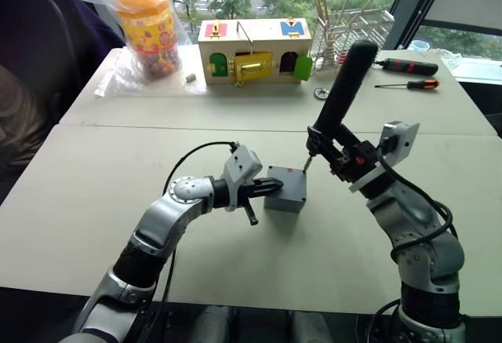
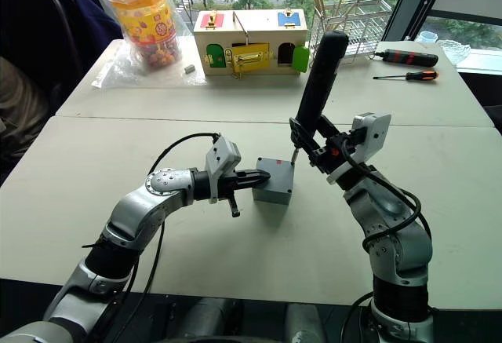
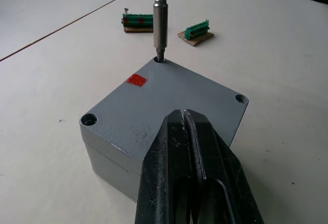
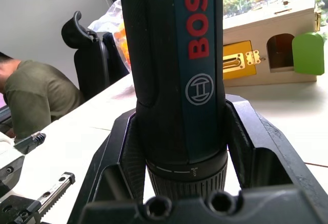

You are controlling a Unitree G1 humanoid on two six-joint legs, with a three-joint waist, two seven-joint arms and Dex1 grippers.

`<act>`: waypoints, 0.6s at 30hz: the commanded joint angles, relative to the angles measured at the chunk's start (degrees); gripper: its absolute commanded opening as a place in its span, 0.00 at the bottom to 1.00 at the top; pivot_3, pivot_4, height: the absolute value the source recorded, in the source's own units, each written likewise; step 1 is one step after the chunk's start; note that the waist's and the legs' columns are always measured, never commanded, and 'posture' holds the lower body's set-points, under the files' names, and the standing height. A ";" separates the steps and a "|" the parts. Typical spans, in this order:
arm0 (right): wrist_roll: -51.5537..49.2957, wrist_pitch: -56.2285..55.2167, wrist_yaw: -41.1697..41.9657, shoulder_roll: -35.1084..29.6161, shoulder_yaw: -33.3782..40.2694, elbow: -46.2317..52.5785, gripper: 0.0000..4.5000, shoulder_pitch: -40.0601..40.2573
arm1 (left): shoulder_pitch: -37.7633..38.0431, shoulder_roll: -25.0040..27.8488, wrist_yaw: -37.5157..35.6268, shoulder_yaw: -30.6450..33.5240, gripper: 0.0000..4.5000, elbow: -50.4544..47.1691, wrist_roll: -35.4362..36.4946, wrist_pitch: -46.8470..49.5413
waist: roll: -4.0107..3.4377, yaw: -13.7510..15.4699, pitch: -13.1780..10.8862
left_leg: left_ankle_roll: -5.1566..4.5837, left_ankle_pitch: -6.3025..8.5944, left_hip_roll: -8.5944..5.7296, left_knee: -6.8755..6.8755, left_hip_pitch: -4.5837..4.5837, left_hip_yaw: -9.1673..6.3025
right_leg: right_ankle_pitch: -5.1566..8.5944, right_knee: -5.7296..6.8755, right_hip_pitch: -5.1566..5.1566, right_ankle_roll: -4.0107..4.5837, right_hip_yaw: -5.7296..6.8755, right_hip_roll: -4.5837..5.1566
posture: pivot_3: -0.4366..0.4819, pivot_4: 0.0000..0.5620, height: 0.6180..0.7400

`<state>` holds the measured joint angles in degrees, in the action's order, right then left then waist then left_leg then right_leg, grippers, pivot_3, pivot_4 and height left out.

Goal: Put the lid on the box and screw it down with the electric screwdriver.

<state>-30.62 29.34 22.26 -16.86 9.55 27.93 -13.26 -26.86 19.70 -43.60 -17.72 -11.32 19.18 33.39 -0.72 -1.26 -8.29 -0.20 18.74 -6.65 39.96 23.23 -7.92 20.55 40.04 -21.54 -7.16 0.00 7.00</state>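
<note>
Pale tabletop [image 1: 118, 202], grey box [image 1: 284, 194] lidded [image 3: 169, 88], my left pincer [image 1: 261, 188] clenched against it, my right pincer [image 4: 179, 147] grasping electric screwdriver [image 1: 339, 100], bit in corner hole.

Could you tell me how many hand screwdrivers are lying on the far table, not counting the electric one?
2. A black-and-red handled screwdriver lies at the far table's right end, and a thinner orange-handled screwdriver lies just in front of it. Others could be hidden behind the electric screwdriver.

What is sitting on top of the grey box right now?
The lid covers the box, with the electric screwdriver bit in one corner hole. The left claw, shut, rests on top of the lid. Whether screws sit in the holes, and the box's inside, stay hidden.
</note>
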 commanded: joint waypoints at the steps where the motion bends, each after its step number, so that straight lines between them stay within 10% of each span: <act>1: 1.47 -1.53 0.78 -0.27 -2.61 0.11 0.39 1.45 | 0.09 0.52 -0.45 -2.24 0.00 0.70 -2.10 0.30 | 0.00 0.05 0.00 | 0.00 0.00 0.00 -0.01 -0.04 0.00 | 0.00 0.00 0.03 0.00 0.00 0.00 | 0.48 0.27 1.00; 18: 8.50 -7.84 -1.18 0.12 -6.29 -6.38 0.39 6.23 | 0.27 0.44 -0.55 -3.69 0.00 2.23 -4.00 1.85 | 0.47 0.36 1.15 | 0.02 0.00 0.10 -0.90 -1.81 0.00 | 0.01 -1.04 1.49 0.01 -0.03 -0.06 | 0.48 0.27 1.00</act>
<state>-23.72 19.61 21.66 -16.85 4.58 24.49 -8.89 -27.34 19.75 -43.88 -20.59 -10.14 16.15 34.42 -0.25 -0.90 -7.14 -0.19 18.75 -6.54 39.06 21.42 -7.93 20.56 38.99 -20.03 -7.15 -0.04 6.93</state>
